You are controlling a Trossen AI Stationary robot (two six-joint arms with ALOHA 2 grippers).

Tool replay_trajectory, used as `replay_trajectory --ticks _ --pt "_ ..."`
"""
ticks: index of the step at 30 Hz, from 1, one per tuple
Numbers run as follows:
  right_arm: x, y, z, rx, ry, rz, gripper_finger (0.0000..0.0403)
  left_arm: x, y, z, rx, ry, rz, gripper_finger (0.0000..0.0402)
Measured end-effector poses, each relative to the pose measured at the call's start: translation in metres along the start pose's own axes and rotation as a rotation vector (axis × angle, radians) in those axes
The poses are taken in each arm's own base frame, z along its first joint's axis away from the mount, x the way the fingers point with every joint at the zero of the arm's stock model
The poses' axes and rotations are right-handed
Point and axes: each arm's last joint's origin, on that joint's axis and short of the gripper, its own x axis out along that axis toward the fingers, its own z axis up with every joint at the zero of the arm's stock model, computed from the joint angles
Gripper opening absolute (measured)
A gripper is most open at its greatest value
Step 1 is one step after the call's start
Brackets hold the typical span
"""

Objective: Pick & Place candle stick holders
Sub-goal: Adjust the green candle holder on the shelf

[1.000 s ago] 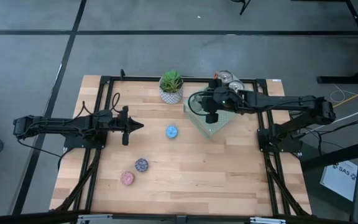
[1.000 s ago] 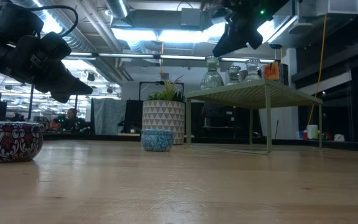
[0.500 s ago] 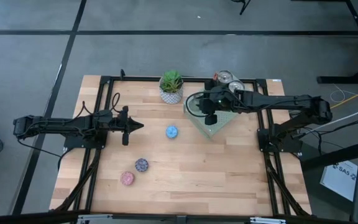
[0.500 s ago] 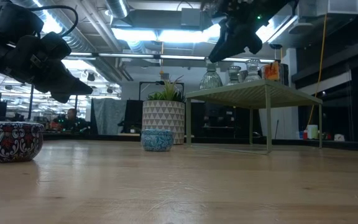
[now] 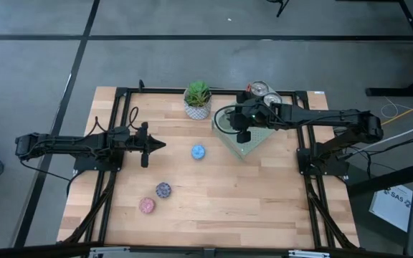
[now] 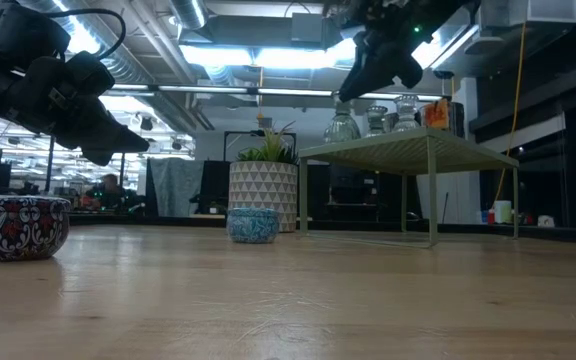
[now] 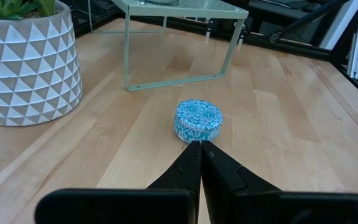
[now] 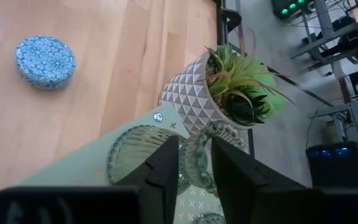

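On top of the pale green perforated slab [image 5: 244, 149] stands a clear glass candle stick holder [image 6: 340, 126], with my right gripper [image 8: 196, 165] closing on its top. Two shiny holders [image 5: 264, 92] stand on the slab's far side. On the bare wood rest a blue holder [image 5: 198, 151], a purple mosaic one [image 5: 163, 190] and a pink one [image 5: 147, 206]. My left gripper [image 5: 162, 145] hangs shut above the table, left of the blue holder [image 7: 197, 121], touching nothing. My right gripper has the glass holder's upper rim [image 8: 199, 149] between its two fingers. The fingers slant down onto it from above and from the table's right side. The holder stays upright, with its wide base [image 8: 132, 163] on the slab.
A green plant in a white patterned pot [image 5: 198, 100] stands at the far edge, just left of the slab. The slab is a raised stand on thin legs [image 6: 431, 190]. Open wood lies in the middle and toward the near edge.
My right gripper has tipped a little, and its fingertips have come down onto the top of the glass holder. The holder has not moved.
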Motion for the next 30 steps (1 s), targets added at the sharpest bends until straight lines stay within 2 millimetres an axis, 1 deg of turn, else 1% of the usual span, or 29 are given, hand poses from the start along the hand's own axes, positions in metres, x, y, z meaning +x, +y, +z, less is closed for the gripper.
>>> replay_trajectory --ticks 6,11,17,24,30 --pt "0.0 -0.001 -0.002 0.001 0.042 -0.052 0.0062 0.0 0.0 0.0 0.0 0.0 0.0 0.0006" --pt "-0.001 -0.001 -0.002 0.002 0.042 -0.055 0.0054 0.0 0.0 0.0 0.0 0.0 0.0 0.0006" --pt "-0.011 0.001 0.001 -0.007 0.034 -0.042 0.0049 0.0 0.0 0.0 0.0 0.0 0.0 0.0006" --pt "-0.023 0.0 0.008 0.005 0.069 0.015 0.0025 0.0 0.0 0.0 0.0 0.0 0.0 0.0006" --pt "-0.035 0.005 0.01 0.031 0.052 0.041 0.002 0.0 0.0 0.0 0.0 0.0 0.0 0.0006"
